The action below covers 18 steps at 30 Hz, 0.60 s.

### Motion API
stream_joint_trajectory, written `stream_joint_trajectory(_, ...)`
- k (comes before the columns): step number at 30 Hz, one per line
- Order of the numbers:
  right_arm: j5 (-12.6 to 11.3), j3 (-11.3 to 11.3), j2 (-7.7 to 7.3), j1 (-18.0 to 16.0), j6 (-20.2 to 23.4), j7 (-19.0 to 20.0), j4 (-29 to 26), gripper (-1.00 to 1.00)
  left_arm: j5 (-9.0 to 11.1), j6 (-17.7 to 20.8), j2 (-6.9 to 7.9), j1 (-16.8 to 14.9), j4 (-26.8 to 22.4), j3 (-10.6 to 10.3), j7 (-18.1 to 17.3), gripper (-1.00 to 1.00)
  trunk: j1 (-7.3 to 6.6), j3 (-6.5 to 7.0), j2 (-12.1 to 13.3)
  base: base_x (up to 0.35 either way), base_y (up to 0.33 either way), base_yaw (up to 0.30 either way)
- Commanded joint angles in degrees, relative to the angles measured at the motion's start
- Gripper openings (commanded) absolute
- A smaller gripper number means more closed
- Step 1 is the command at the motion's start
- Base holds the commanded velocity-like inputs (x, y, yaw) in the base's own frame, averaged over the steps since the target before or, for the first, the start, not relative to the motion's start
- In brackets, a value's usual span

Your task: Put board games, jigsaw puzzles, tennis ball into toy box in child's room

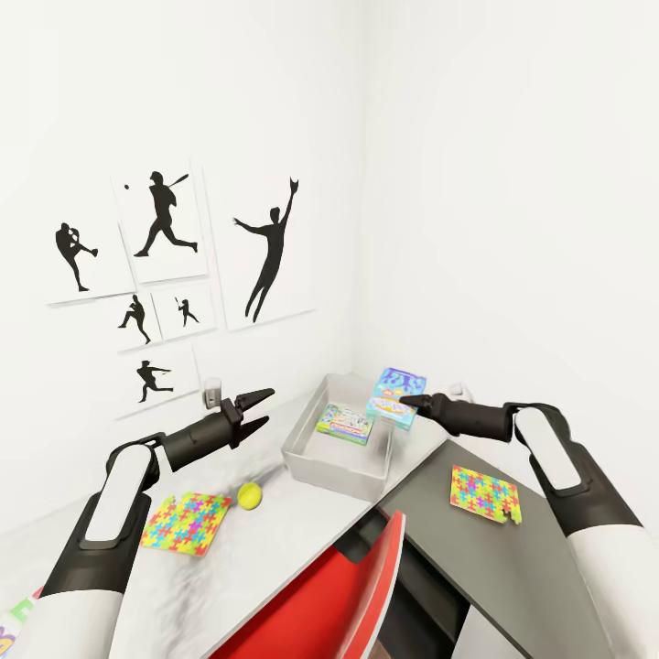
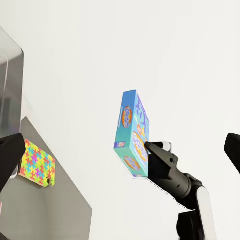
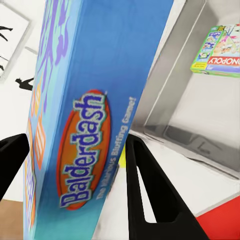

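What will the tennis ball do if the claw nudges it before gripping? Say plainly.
The tennis ball is round and lies loose on the flat pale table, so a nudge would likely send it rolling, possibly toward the jigsaw puzzle beside it. It is small, so the open left claw should probably close squarely around it.

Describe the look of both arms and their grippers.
Both arms are alike: glossy white upper shells, black joints, and dark grey cylindrical forearms. The left gripper and right gripper each have two slim, tapered black fingers. No cables or markings are visible.

Right end effector holds blue board game above toy box.
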Motion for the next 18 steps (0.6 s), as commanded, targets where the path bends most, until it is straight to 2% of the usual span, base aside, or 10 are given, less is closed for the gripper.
stream_joint_trajectory(1,0.54,0.14,0.12,-1.53,0.09,0.46,2.09,-1.00,-0.57,0.22,0.00,-0.03,0.04,0.09,-0.60,1.00,0.02,-0.03,-0.05,0.000,0.000,0.000)
stream_joint_trajectory(7,0.68,0.50,0.47,-7.83,0.09,-1.46,11.87,-1.00,-0.57,0.21,0.00,-0.03,0.01,0.09,-0.57,1.00,0.02,-0.03,-0.05,0.000,0.000,0.000)
stream_joint_trajectory(9,0.70,1.15,1.12,-9.70,0.09,-2.34,14.16,-1.00,-0.57,0.21,0.04,-0.03,0.01,0.10,-0.59,1.00,0.02,-0.03,-0.05,0.000,0.000,0.000)
stream_joint_trajectory(14,0.72,4.54,4.38,-14.01,0.09,-6.57,20.93,-1.00,-0.48,0.27,0.13,0.01,-0.02,0.28,-0.70,1.00,0.02,-0.03,-0.05,0.000,0.000,0.000)
stream_joint_trajectory(18,0.78,6.38,7.84,-17.06,0.09,-10.87,27.50,-1.00,-0.39,0.36,0.21,0.18,-0.08,0.58,-0.89,1.00,0.02,-0.03,-0.05,0.000,0.000,0.000)
